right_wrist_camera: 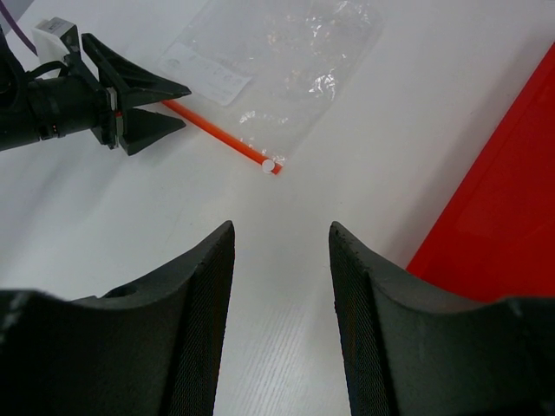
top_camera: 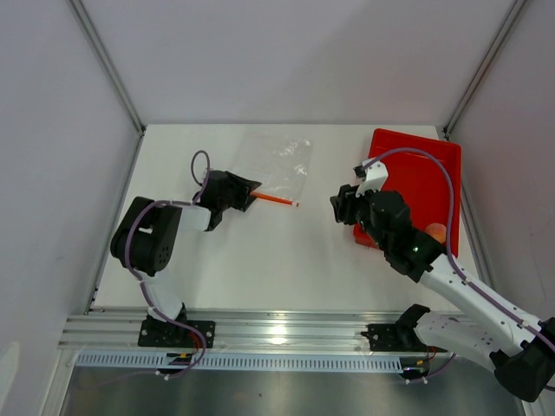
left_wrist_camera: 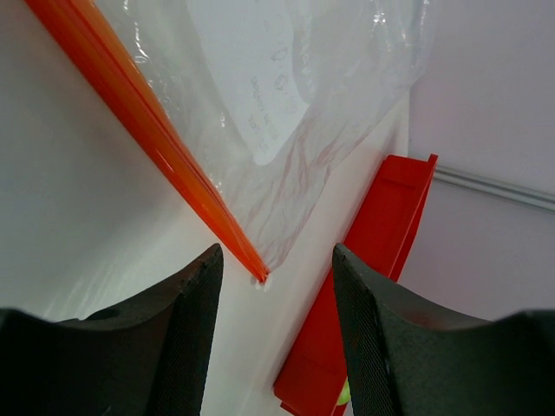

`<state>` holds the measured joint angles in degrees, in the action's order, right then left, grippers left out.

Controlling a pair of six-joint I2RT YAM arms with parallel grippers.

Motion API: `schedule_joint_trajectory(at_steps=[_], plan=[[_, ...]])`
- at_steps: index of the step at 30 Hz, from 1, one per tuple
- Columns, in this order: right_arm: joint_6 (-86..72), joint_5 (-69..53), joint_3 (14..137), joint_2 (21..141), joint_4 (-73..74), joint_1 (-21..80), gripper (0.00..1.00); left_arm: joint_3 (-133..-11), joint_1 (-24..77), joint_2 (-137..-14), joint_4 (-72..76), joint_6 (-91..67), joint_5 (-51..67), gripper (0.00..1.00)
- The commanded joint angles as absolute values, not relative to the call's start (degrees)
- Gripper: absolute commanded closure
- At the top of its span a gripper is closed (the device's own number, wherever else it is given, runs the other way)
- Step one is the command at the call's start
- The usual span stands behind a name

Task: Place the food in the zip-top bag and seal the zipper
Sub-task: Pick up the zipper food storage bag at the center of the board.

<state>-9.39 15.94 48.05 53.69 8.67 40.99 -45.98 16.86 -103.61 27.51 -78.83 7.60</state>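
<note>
the zip-top bag point(top_camera: 282, 165) lies flat at 12 o'clock on the worktop point(top_camera: 260, 269). it looks thin, floppy and slick, so its stiffer zipper point(top_camera: 276, 199) seems the best hold. left hand point(top_camera: 254, 195) is spread at the zipper's 9 o'clock end; right hand point(right_wrist_camera: 282, 234) is spread and empty.

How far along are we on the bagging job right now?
Nothing is bagged: the zip-top bag lies empty. The left gripper, fingers apart, is at the zipper; the right gripper is open, empty. An orange fruit sits at the red tray. Loading and sealing remain.
</note>
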Motion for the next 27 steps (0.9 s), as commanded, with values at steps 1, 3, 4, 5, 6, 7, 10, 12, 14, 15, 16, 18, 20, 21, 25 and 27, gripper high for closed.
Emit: schedule_joint_trajectory(at_steps=[1,3,4,5,6,7,10,12,14,15,16,18,20,21,25,27], plan=[[-8.96,15.73,47.37,52.64,6.24,40.78,0.50,-48.86,17.31,-105.73,26.11,-77.34,6.06,0.44],[-8.79,15.82,47.11,53.00,5.98,40.78,0.50,-49.22,17.40,-106.61,25.66,-77.78,5.89,0.44],[-8.70,15.91,46.94,53.87,5.54,40.69,0.50,-49.31,17.49,-106.87,25.93,-78.04,5.54,0.44],[-8.70,15.82,47.02,54.49,5.36,40.69,0.50,-49.48,17.49,-107.22,25.84,-77.96,5.45,0.45],[-8.61,15.73,47.11,55.10,5.19,40.61,0.50,-49.74,17.49,-107.75,25.40,-77.96,5.36,0.45],[-8.70,15.47,47.28,56.15,4.75,40.69,0.50,-50.27,17.49,-108.01,25.14,-77.78,5.19,0.45],[-8.88,14.42,47.20,57.04,3.35,40.43,0.50,-50.80,17.67,-108.28,25.22,-77.78,4.13,0.46],[-9.05,13.89,47.11,57.48,2.81,40.34,0.50,-51.67,17.58,-108.54,24.79,-78.05,3.96,0.46],[-9.14,13.71,47.11,57.66,2.55,40.25,0.50,-52.99,17.67,-109.16,22.87,-77.78,3.78,0.48],[-9.23,13.71,47.11,57.66,2.46,40.17,0.50,-53.87,17.67,-109.42,22.59,-77.78,3.43,0.49],[-9.32,13.62,47.11,57.48,2.46,40.08,0.50,-54.31,17.75,-110.03,22.15,-77.87,3.34,0.49],[-9.32,13.71,46.93,56.95,2.37,40.08,0.50,-55.89,17.75,-110.65,20.57,-77.96,3.34,0.52],[-9.05,13.89,46.67,56.08,2.46,39.99,0.50,-57.03,17.93,-111.35,19.43,-77.78,2.99,0.55],[-9.05,13.97,46.58,55.81,2.46,39.99,0.50,-57.21,18.02,-111.62,18.73,-77.70,2.81,0.56],[-8.70,14.50,46.32,54.06,2.46,39.90,0.50,-57.39,18.28,-111.80,18.29,-76.82,1.85,0.59],[-8.44,14.59,46.32,53.35,2.46,39.90,0.51,-58.61,18.37,-111.89,17.32,-76.47,1.76,0.61]])
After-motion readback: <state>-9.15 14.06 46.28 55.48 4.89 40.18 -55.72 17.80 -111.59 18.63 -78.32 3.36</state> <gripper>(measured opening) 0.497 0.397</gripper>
